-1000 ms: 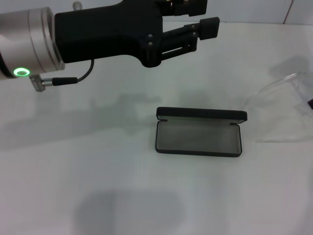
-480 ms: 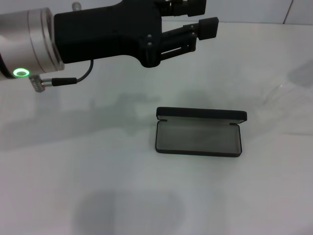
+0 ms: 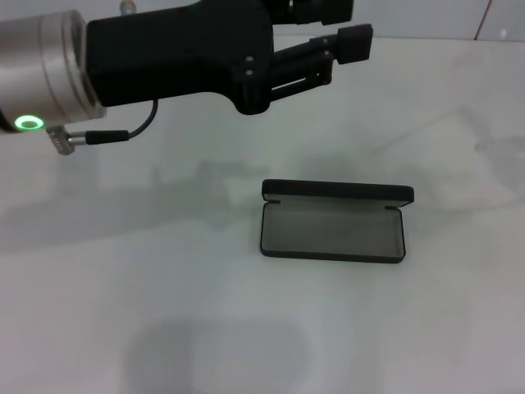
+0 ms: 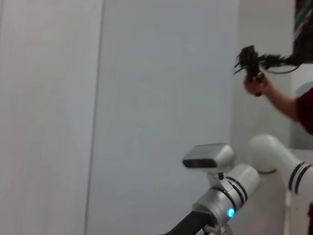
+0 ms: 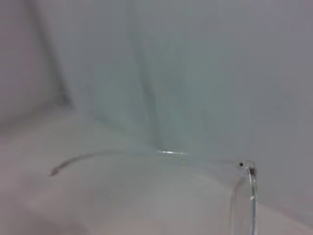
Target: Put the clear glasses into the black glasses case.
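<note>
1. Head view: case (image 3: 332, 223), black, lies open on the white surface (image 3: 164, 328), a little right of centre. Lid stands upright along the far edge; grey lining of the tray faces up. Tray holds nothing.

2. Left tool (image 3: 349, 29): black, on a silver arm with a green ring light (image 3: 30, 123), held high over the surface at the upper left, reaching toward the centre. It sits apart from the case, on its far-left side. One flat finger pad (image 3: 356, 43) shows plainly; the other finger runs off the top edge. Jaws spread apart, nothing between them.

3. Right tool: its fingers are nearly closed.

4. Right wrist view: glasses (image 5: 205, 161), clear, seen close up. One thin arm curves away to a tip; a hinge and part of the front rim show at the other end. Pale blurred background behind them.

5. Head view: glasses cannot be made out there.

6. Left wrist view: pale wall, a white and silver robot arm (image 4: 234, 188), and a person's hand (image 4: 257, 85) holding a dark device.
</note>
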Motion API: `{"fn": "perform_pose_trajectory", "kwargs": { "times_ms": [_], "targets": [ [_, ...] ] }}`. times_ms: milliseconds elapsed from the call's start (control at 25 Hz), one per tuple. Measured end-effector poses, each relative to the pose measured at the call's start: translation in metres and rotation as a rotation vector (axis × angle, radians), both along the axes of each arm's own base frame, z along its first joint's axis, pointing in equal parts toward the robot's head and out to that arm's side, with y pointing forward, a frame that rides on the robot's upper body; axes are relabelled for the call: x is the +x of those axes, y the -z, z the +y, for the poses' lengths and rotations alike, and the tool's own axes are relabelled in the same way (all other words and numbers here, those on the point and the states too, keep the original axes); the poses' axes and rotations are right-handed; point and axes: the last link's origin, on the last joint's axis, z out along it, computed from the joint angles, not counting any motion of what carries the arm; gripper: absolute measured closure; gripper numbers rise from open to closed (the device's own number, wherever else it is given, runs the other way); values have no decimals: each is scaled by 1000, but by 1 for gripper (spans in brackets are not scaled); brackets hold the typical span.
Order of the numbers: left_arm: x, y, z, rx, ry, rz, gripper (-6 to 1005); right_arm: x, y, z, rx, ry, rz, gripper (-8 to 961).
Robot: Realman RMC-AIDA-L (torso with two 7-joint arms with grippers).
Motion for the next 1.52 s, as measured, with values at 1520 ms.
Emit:
{"fn": "perform_pose_trajectory", "kwargs": {
  "times_ms": [1520],
  "targets": [
    [6,31,0,-219,123,-69,902,-78,112,-4,-471,-545,331,843]
  ]
}}
